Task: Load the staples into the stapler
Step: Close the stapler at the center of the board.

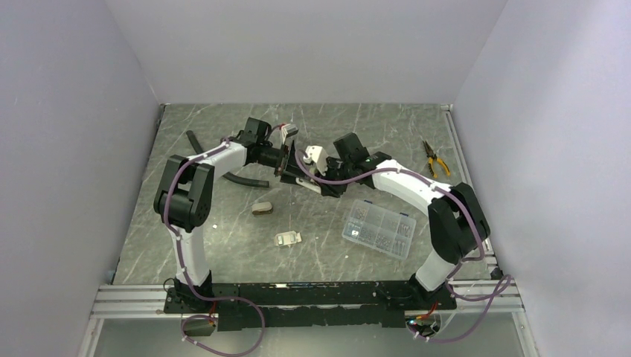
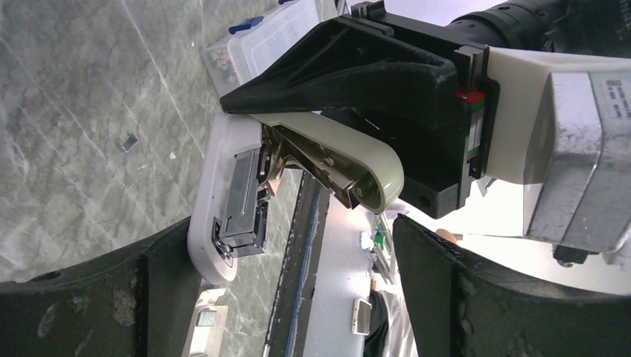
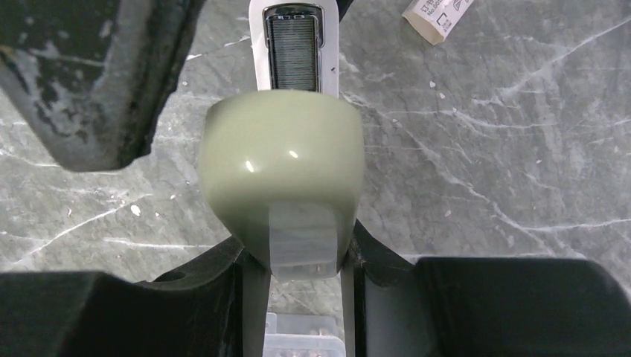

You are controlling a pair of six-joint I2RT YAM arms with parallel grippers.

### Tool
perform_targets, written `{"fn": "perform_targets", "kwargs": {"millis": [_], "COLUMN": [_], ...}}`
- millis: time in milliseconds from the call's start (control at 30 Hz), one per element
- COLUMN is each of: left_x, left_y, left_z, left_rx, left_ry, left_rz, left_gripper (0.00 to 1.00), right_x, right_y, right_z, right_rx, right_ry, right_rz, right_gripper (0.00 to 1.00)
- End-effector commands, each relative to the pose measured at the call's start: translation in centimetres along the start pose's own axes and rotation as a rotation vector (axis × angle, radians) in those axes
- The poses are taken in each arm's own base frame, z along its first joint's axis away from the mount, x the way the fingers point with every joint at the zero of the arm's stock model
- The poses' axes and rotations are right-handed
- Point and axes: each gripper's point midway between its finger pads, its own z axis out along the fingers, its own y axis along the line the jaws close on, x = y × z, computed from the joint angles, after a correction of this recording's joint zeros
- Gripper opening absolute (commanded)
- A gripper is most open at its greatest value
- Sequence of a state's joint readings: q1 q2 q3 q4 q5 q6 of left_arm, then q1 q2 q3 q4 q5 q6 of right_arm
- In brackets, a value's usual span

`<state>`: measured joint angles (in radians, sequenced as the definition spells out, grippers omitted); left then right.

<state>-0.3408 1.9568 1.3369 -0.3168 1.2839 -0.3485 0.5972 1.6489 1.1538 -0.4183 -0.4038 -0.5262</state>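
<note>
- Found the stapler [image 2: 342, 160] off the table [image 1: 223, 253], held up at mid-table between the two arms and hinged wide open.
- Found the right gripper [image 3: 298, 260] closed tight on the olive top arm [image 3: 281, 160], one finger on each flank, holding it swung away from the base.
- Found the left gripper [image 2: 294, 245] with jaws standing well apart. Noted the white base [image 2: 202, 223] lying against one finger [image 2: 111, 297] only, with the other finger clear of it. No clamp on the base evident.
- Observed the metal channel [image 3: 294, 44] exposed toward the right wrist camera and filled with a dark, finely ribbed strip. Judged to be a staple strip already in the channel. Full seating not confirmable from these views.
- Judged opening of the stapler done, and insertion of the staples done or very nearly so.
- Judged outstanding: swinging the top arm back down onto the base until latched, then setting the stapler down and letting go.
- Noted on the table, well apart from the work: a clear compartment box [image 1: 378, 228], a small tan box [image 1: 262, 208], a small white piece [image 1: 288, 239] and yellow-handled pliers [image 1: 435, 158]. Cannot tell the contents of the tan box.
- Risk, by judgement: with the base unclamped, closing pressure from the right side alone likely to push the base away rather than shut it. Recommend bracing or gripping the base first.
</note>
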Motion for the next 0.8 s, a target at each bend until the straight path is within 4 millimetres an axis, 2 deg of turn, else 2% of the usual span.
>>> {"fn": "perform_targets", "kwargs": {"millis": [0,333,767], "left_x": [-0.3,-0.8,-1.0], "left_y": [-2.9,-1.6,1.4], "left_z": [0.3,0.9,1.5], "left_rx": [0.106,0.075,-0.019], "left_ry": [0.010,-0.028,-0.076], "left_rz": [0.040,-0.029,-0.153], "left_gripper": [0.94,0.94,0.94], "right_x": [-0.4,-0.7,-1.7], "right_y": [-0.2,0.1,0.4], "right_z": [1.0,2.0,2.4], "right_rx": [0.008,-0.001,0.002], "right_ry": [0.024,0.039,0.036], "right_rz": [0.015,0.049,0.070], "right_gripper": [0.03,0.04,0.03]}}
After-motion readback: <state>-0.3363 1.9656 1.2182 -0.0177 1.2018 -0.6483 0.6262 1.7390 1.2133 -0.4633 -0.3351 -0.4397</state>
